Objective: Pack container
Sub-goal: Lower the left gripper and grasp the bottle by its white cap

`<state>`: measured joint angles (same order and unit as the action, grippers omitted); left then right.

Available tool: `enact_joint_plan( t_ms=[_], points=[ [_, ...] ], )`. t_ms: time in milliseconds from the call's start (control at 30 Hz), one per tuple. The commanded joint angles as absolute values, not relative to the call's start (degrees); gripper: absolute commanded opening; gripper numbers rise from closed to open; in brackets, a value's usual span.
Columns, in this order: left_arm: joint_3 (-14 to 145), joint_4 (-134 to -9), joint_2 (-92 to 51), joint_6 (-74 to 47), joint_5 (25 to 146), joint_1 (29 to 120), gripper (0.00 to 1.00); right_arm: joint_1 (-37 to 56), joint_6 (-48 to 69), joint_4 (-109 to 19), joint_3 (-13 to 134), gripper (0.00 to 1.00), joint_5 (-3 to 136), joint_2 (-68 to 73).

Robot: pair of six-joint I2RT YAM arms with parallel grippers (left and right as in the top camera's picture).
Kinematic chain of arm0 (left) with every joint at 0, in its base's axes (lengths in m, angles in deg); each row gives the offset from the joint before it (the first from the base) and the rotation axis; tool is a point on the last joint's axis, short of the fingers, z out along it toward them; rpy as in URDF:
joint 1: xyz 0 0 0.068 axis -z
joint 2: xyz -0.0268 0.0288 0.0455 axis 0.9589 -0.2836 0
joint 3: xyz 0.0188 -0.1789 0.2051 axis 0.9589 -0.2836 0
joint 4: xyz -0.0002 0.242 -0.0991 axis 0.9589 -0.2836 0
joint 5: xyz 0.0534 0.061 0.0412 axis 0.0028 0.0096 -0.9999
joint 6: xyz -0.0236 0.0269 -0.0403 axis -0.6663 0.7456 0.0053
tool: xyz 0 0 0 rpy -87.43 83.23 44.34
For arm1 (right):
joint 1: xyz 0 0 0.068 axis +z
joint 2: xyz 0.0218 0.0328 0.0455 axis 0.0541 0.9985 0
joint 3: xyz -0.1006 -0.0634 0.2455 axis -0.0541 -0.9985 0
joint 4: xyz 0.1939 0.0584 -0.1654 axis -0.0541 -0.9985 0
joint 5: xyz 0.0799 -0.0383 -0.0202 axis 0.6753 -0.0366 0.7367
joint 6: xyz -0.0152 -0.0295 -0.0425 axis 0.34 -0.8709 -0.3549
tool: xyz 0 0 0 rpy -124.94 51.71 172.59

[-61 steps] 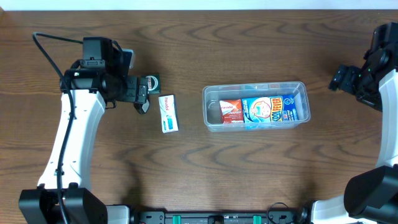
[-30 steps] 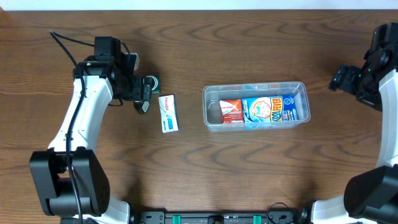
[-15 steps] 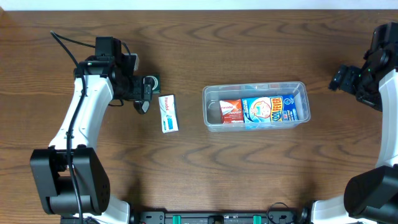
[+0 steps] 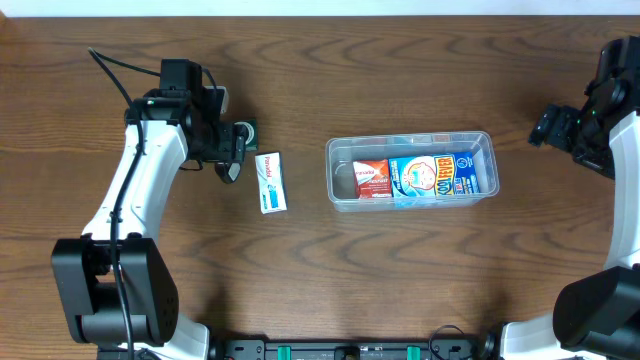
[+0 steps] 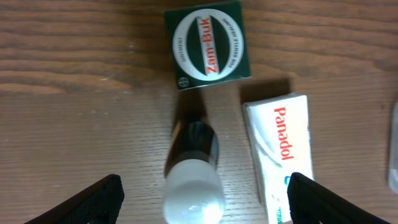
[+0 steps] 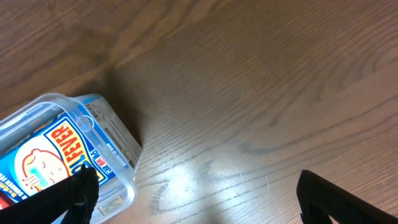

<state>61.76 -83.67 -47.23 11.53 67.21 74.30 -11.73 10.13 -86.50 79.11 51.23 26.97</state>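
**A:** How much room do you have on the left?

**B:** Your left gripper (image 4: 236, 150) is spread wide and grips nothing. A small dark bottle (image 5: 194, 171) with a rounded white cap sits between its fingers and touches neither. Just past the bottle lies a square green Zam-Buk pack (image 5: 207, 43). A white Panadol carton (image 5: 280, 149) lies close beside the bottle on the right.

**A:** And the container?

**B:** The container (image 4: 411, 171) is clear plastic with rounded corners and a rim. It lies right of centre on the dark wood-grain table (image 4: 300, 280), well apart from that cluster, with bare wood all round it. A red box (image 4: 371, 179) and a blue Cool Fever box (image 4: 440, 175) lie side by side inside it. A little floor shows at its left end.

**A:** And the right side?

**B:** Your right gripper (image 4: 545, 127) is also spread and empty. It hangs beyond the tub's right end, over glossy bare wood.
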Motion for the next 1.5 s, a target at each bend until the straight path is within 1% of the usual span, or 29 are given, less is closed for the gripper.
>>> enact_joint_plan(
  t_ms=[0, 300, 467, 533, 667, 700, 733, 867, 1000, 1067, 1200, 1333, 1467],
  points=[
    [62.72, -83.57, -48.17, 10.61, 64.72, 74.26, 0.85, -12.21, 9.41, -86.54, 79.09, 0.99, 51.05, 26.84],
    [62.72, -83.59, -50.53, 10.24, 64.83, 74.26, 0.85, -12.21, 9.41, -86.54, 79.09, 0.99, 51.05, 26.84],
    [62.72, -83.59, -52.78, 10.24, 64.83, 74.26, 0.83, -12.21, 9.41, -86.54, 79.09, 0.99, 51.05, 26.84],
    [62.72, -83.59, -53.16, 10.24, 64.83, 74.26, 0.79, -12.21, 9.41, -86.54, 79.09, 0.99, 51.05, 26.84],
    [62.72, -83.57, -53.18, 10.24, 64.83, 74.26, 0.66, -12.21, 9.41, -86.54, 79.09, 0.99, 51.05, 26.84],
    [62.72, -83.59, -53.18, 10.24, 64.83, 74.26, 0.59, -12.21, 9.41, -86.54, 79.09, 0.99, 51.05, 26.84],
    [62.72, -83.59, -53.18, 10.24, 64.83, 74.26, 0.57, -12.21, 9.41, -86.54, 79.09, 0.99, 51.05, 26.84],
    [62.72, -83.57, -53.18, 10.24, 64.83, 74.26, 0.53, -12.21, 9.41, -86.54, 79.09, 0.99, 51.05, 26.84],
    [62.72, -83.57, -53.18, 10.26, 64.83, 74.26, 0.44, -12.21, 9.41, -86.54, 79.09, 0.99, 51.05, 26.84],
    [62.72, -83.57, -53.18, 10.26, 64.81, 74.26, 0.41, -12.21, 9.41, -86.54, 79.09, 0.99, 51.05, 26.84],
    [62.72, -83.39, -53.18, 10.26, 64.81, 74.26, 0.38, -12.21, 9.41, -86.54, 79.09, 0.99, 51.05, 26.84],
    [62.72, -83.41, -53.18, 10.26, 64.78, 74.26, 0.29, -12.21, 9.41, -86.54, 79.09, 0.99, 51.05, 26.84],
    [62.74, -83.43, -53.07, 10.24, 64.78, 74.26, 0.27, -12.21, 9.41, -86.54, 79.09, 0.99, 51.05, 26.84]
  ],
)
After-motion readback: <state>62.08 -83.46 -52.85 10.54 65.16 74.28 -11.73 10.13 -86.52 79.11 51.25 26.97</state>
